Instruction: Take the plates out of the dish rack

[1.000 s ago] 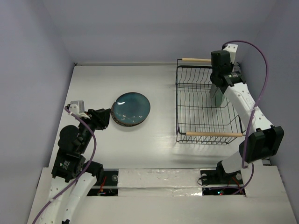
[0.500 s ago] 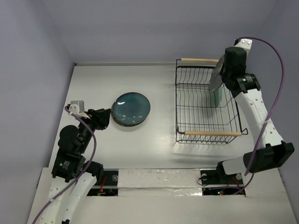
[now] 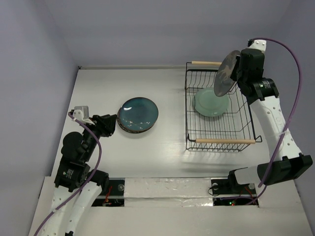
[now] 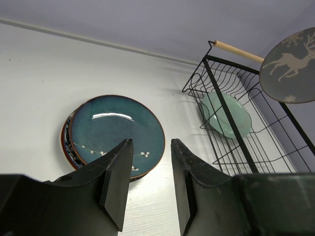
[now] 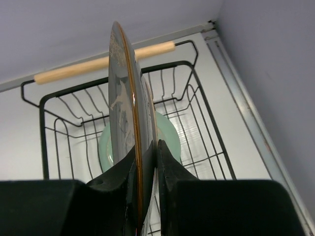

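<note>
The right claw (image 5: 145,155) is clamping the rim of a round brown plate (image 3: 226,73), holding it on edge above the far side of the black wire dish rack (image 3: 219,129), clear of the wires. A glossy mint plate (image 3: 210,102) is lying tilted inside the rack, near the far wooden handle (image 3: 206,63). On the white desk (image 3: 162,88), well left of the rack, a shiny teal plate (image 3: 138,114) is topping a stack. The left claw (image 4: 151,147) is hovering beside that stack, fingers apart, gripping nothing. The left wrist view is revealing a pale deer on the brown plate and a dark patterned plate (image 4: 63,142) under the teal one. The right wrist view is showing the brown plate's thin edge.
</note>
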Robot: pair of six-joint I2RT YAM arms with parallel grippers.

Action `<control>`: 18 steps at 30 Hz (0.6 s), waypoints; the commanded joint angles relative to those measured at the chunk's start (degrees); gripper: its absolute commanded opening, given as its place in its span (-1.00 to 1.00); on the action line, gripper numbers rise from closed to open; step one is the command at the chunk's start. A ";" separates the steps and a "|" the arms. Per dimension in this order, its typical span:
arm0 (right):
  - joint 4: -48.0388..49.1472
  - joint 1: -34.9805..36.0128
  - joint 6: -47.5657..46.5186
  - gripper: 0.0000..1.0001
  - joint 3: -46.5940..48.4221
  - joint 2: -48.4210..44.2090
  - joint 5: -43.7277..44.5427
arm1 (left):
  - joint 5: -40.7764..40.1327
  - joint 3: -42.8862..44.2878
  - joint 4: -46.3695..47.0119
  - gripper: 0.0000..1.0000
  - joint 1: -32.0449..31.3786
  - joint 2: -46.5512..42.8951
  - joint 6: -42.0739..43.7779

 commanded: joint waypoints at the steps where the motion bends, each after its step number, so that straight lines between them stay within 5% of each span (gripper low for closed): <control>1: 8.07 -0.46 2.09 -1.00 3.83 -4.12 -5.47 | 0.53 -0.44 2.62 -0.33 -0.34 0.49 -0.15; 8: 10.53 3.84 4.81 -1.00 3.56 -5.70 -14.43 | 0.62 -0.53 2.71 -0.33 -0.34 0.75 -0.15; 18: 21.77 21.77 14.65 -1.00 3.13 1.93 -24.10 | 0.09 -0.44 2.53 -0.33 -0.34 0.14 -0.15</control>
